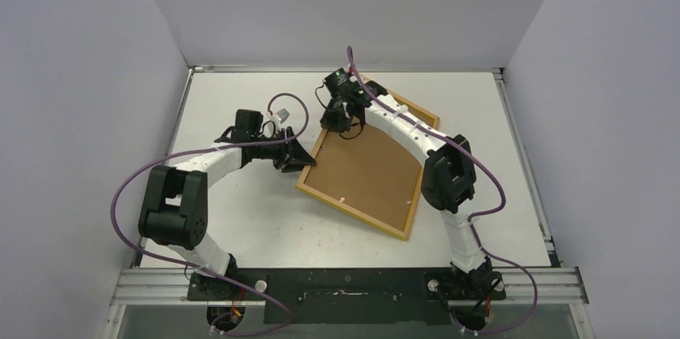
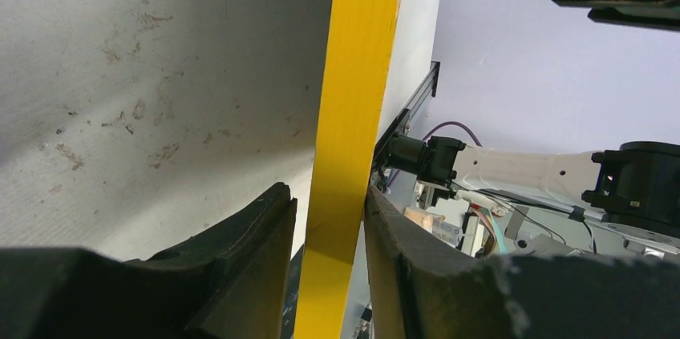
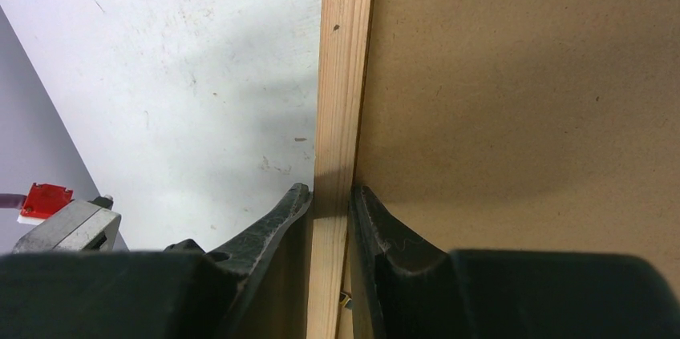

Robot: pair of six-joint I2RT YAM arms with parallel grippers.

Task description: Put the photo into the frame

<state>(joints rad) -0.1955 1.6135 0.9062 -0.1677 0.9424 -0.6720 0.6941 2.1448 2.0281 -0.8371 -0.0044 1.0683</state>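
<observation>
Wood faces up: the frame lies back-side up on the white table, turned askew, with the brown backing board sitting inside its light-wood rails.

The left gripper is at the frame's left rail, close to its near corner. In the left wrist view its jaws straddle the frame's bright yellow edge – one finger rests against the yellow, while a thin sliver of gap shows beside the other. I cannot tell whether that edge is pinched or only bracketed.

The right gripper reaches in at the frame's far end, just beyond the left gripper. In the right wrist view its two fingers press on either side of a pale wooden rail – clamped on the frame, with the backing board filling the inner side of that rail and scuffed table on the outer side.
</observation>
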